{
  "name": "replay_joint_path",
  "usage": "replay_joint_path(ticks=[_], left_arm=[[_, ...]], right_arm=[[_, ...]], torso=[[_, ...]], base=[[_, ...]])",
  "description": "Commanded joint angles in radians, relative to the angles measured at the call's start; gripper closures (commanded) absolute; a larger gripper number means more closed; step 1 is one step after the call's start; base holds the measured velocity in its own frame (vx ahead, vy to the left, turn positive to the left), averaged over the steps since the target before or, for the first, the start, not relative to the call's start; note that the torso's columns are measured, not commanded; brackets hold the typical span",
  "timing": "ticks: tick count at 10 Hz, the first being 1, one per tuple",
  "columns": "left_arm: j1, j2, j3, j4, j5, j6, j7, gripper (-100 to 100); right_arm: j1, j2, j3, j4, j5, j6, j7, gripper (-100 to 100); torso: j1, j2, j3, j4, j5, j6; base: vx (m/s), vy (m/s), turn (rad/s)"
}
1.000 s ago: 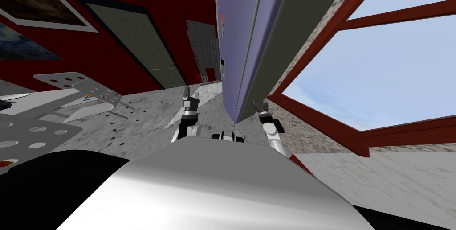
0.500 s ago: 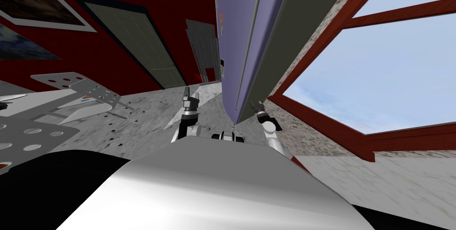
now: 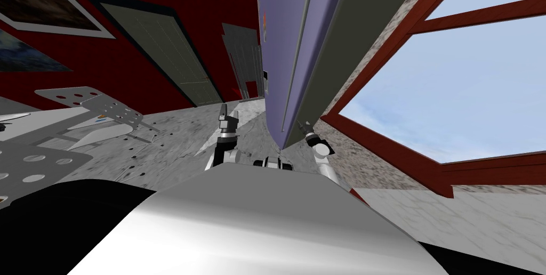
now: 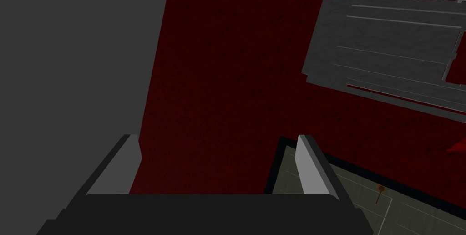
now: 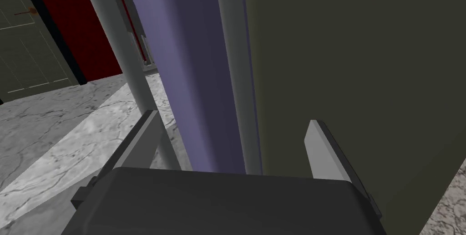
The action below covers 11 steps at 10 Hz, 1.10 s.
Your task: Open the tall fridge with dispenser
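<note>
Fingers [image 5: 144, 143] of right end effector [image 5: 232, 148] spread wide, holding nothing. They straddle the front corner of the fridge [image 3: 362, 16]: one finger sits by the long grey handle [image 5: 119, 41], the other lies over the dark olive side panel [image 5: 355, 63], and the purple door [image 5: 186, 63] and its pale grey edge strip run between them. Cannot tell if the near finger touches the handle. In head view the right end effector [image 3: 305, 126] is low at the fridge's bottom corner, where the purple door [image 3: 280, 48] meets the side, with the handle [image 3: 300, 48] running up the door above it. Fridge stands right in front of me, a bit to my right, door shut against the body, on marbled grey floor [image 3: 176, 133]. Left end effector [image 3: 228, 113] is raised just left of the door, apart from it and over the floor. Its fingers are also wide apart and hold nothing [image 4: 217, 164], with a flat dark grey surface [image 4: 68, 63] beside one finger. Grey chairs with perforated backs stand further left on the floor. Dark red wall [image 3: 213, 0] at the back, with a grey-green door [image 3: 165, 53] and framed pictures [image 3: 42, 5]. Red-framed window [image 3: 453, 74] to the right of the fridge, showing blue sky.
</note>
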Motion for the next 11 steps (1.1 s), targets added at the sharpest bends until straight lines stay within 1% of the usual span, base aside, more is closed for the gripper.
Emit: replay_joint_path(ticks=[1,2,3,4,5,7,8,9,10,11], left_arm=[[0.000,0.000,0.000,0.000,0.000,0.000,0.000,0],[0.000,0.000,0.000,0.000,0.000,0.000,0.000,0],[0.000,0.000,0.000,0.000,0.000,0.000,0.000,0],[0.000,0.000,0.000,0.000,0.000,0.000,0.000,0],[0.000,0.000,0.000,0.000,0.000,0.000,0.000,0],[0.000,0.000,0.000,0.000,0.000,0.000,0.000,0],[0.000,0.000,0.000,0.000,0.000,0.000,0.000,0],[0.000,0.000,0.000,0.000,0.000,0.000,0.000,0],[0.000,0.000,0.000,0.000,0.000,0.000,0.000,0],[0.000,0.000,0.000,0.000,0.000,0.000,0.000,0]], right_arm=[[-0.019,0.007,0.001,0.032,-0.071,0.038,-0.025,-100],[-0.019,0.007,0.001,0.032,-0.080,0.038,-0.025,-100],[-0.035,0.014,0.000,0.059,-0.116,0.071,-0.047,-100],[-0.035,0.014,0.000,0.059,-0.137,0.071,-0.047,-100],[-0.051,0.022,0.000,0.086,-0.173,0.104,-0.067,-100],[-0.051,0.022,0.000,0.086,-0.193,0.104,-0.067,-100],[-0.067,0.031,0.000,0.112,-0.233,0.135,-0.088,-100],[-0.067,0.031,0.000,0.112,-0.247,0.135,-0.088,-100],[-0.081,0.042,0.000,0.137,-0.273,0.164,-0.107,-100],[-0.081,0.042,0.000,0.137,-0.297,0.164,-0.107,-100]], torso=[[0.000,-0.001,0.000,0.000,0.000,0.000],[0.000,0.000,0.000,0.000,0.000,0.000],[0.000,0.001,0.001,0.000,0.000,0.000],[0.001,0.000,0.000,0.000,0.000,0.000],[0.000,0.000,0.000,0.000,0.000,0.000],[-0.001,0.000,0.000,0.000,0.000,0.000],[0.000,0.002,0.001,0.000,0.000,0.000],[0.000,0.001,0.001,0.000,0.000,0.000],[0.000,0.000,0.000,0.000,0.000,0.000],[0.000,0.000,0.000,0.000,0.000,0.000]], base=[[0.040,-0.020,0.006],[0.021,-0.008,-0.001],[0.033,-0.003,0.003],[0.037,-0.007,0.005],[0.056,-0.019,0.004],[0.027,-0.013,0.003],[0.025,-0.014,0.002],[0.029,-0.013,0.005],[0.032,-0.013,0.004],[0.031,-0.012,0.005]])
